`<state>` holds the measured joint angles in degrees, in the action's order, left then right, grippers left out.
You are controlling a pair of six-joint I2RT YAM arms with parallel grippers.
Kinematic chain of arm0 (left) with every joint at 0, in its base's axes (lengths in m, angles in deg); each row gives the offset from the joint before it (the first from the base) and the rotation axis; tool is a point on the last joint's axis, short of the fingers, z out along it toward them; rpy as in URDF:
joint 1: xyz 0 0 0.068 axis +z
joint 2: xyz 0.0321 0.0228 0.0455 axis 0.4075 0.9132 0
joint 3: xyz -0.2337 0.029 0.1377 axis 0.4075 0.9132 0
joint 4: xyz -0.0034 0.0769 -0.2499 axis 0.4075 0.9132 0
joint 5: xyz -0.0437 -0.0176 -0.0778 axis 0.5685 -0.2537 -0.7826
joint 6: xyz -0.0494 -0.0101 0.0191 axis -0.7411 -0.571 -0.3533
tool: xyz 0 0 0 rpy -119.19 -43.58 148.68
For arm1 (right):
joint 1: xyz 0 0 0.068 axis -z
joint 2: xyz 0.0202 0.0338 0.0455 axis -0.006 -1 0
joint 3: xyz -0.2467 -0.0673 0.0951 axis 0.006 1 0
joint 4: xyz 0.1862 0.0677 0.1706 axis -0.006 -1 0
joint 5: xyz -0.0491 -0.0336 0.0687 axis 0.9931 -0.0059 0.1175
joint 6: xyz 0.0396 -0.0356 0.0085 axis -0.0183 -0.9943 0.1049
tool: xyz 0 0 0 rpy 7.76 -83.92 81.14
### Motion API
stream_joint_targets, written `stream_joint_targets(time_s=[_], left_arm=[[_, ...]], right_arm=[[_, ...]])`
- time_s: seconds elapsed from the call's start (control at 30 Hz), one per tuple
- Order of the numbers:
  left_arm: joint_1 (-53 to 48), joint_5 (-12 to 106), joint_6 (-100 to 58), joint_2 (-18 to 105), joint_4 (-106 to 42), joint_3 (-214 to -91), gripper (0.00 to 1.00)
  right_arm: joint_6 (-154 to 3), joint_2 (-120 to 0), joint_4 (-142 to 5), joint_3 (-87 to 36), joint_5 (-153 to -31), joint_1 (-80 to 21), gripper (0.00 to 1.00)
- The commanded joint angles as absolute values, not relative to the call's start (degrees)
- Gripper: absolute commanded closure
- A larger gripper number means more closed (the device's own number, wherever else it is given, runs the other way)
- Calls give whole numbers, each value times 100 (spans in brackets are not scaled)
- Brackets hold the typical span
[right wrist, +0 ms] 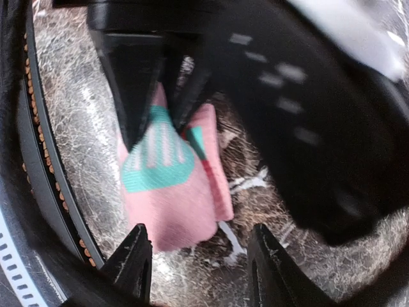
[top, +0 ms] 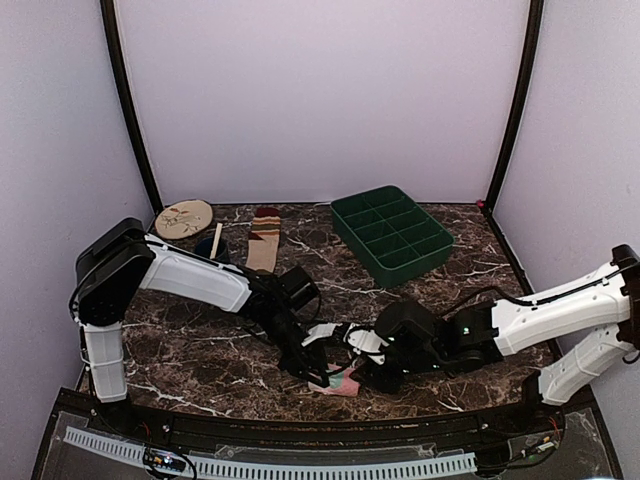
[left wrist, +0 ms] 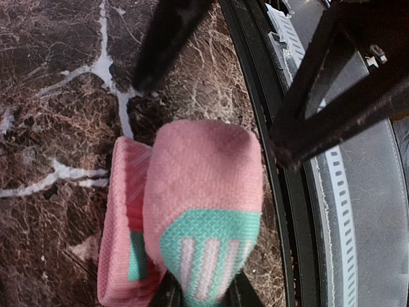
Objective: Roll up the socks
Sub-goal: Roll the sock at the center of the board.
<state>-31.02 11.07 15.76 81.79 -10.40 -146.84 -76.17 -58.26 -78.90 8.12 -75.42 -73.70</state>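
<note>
The pink sock with teal and white marks lies folded over on the marble table near its front edge, in the top view between the two arms. My left gripper is shut on the sock's teal end, its fingers pinching the fabric. My right gripper is open just short of the sock's rounded pink fold, not touching it. From above, the left gripper and the right gripper face each other across it. The tan striped sock lies flat at the back left.
A green divided tray stands at the back right. A round beige patterned plate lies at the back left, with a small stick beside it. The table's black front rail runs right next to the pink sock.
</note>
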Motion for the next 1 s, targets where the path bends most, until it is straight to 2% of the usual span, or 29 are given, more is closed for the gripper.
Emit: stream_joint_targets(time_s=[0.0,0.33,0.97], left_arm=[[-3115,1568,1601,8548,-284,-14513,100],[-3081,1474,1622,8554,-300,-14525,100],[-3028,1342,1636,8563,-273,-14545,100]], right_arm=[[-7939,-6132,-7948,426,-7417,-7627,52],[-8136,-6599,-8077,130,-7717,-7768,48],[-8561,-7535,-7803,63,-7743,-7771,46]])
